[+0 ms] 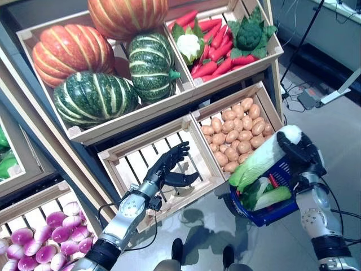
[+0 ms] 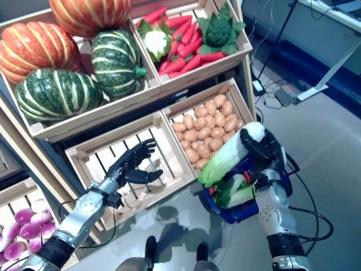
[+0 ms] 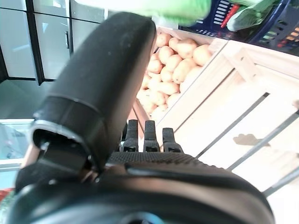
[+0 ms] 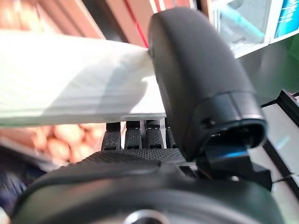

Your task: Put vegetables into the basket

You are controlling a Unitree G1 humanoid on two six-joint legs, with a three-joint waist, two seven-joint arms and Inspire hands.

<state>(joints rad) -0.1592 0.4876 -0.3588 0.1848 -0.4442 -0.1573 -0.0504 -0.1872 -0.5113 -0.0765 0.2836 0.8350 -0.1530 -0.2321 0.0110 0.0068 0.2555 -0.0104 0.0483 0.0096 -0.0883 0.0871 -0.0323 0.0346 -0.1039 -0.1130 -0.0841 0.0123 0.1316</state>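
Nearest you, at the lower right, your right hand (image 1: 302, 151) is raised above the blue basket (image 1: 265, 213), its fingers and thumb curled round the white stalk end of a napa cabbage (image 1: 260, 159). The cabbage slants down to the left, its green leaves over the basket's far left rim. Inside the basket you can see more greens and a sliver of something red; how many pieces lie there you cannot tell.

To the left, your left hand (image 1: 169, 167) reaches over the empty slatted crate (image 1: 115, 159), fingers loosely spread, thumb out, holding nothing.

Beyond the cabbage sits the crate of potatoes (image 1: 240, 132), too many to count. At the lower left lies a crate of purple-and-white turnips (image 1: 39, 237).

Farther up, one crate holds four pumpkins: two green striped (image 1: 93, 97), two orange (image 1: 70, 49). The crate beside it holds red peppers (image 1: 217, 56), one cauliflower (image 1: 189, 42) and one broccoli (image 1: 249, 34).
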